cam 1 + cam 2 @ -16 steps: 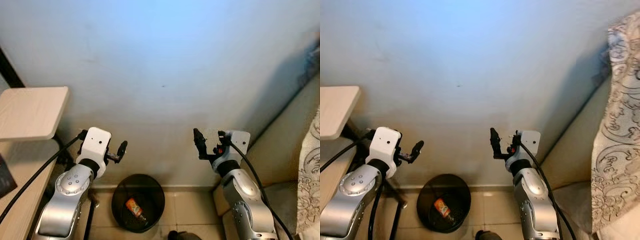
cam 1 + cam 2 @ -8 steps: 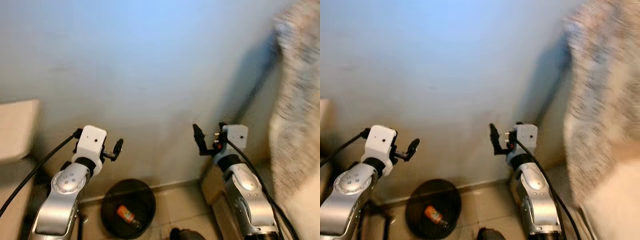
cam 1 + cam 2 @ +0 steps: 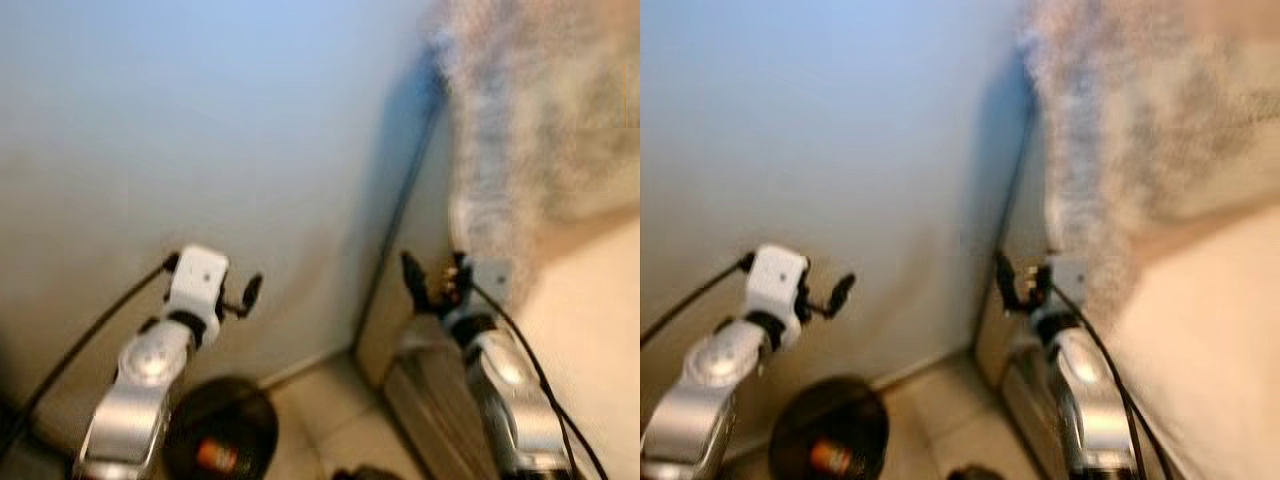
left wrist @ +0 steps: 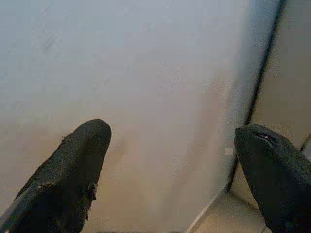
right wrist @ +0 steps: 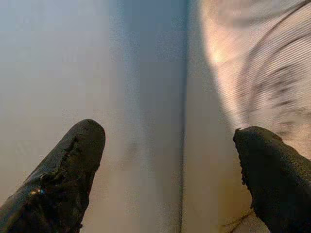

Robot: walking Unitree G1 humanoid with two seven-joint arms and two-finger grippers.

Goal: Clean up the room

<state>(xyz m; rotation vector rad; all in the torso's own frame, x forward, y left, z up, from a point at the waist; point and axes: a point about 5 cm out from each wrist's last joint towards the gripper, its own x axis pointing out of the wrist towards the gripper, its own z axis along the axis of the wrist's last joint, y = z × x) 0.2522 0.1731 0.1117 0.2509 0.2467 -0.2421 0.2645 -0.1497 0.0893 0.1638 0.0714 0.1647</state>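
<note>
no readable text, perhaps lost to blur

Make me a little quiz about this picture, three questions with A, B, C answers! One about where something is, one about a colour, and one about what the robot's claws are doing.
1. Where is the bin?
A. On the floor beside the wall, under the left arm
B. On a shelf
C. In the right gripper

2. What colour is the bin?
A. White
B. Black
C. Yellow

3. What are the left gripper and the right gripper doing?
A. Both squeezing a bottle
B. One open, one shut
C. Both open and holding nothing

Answers:
1. A, the head views show it low on the tiled floor by the wall, below the left arm.
2. B, it is dark black, with something orange lying inside.
3. C, each wrist view shows two black fingers wide apart with just wall between them.
</note>
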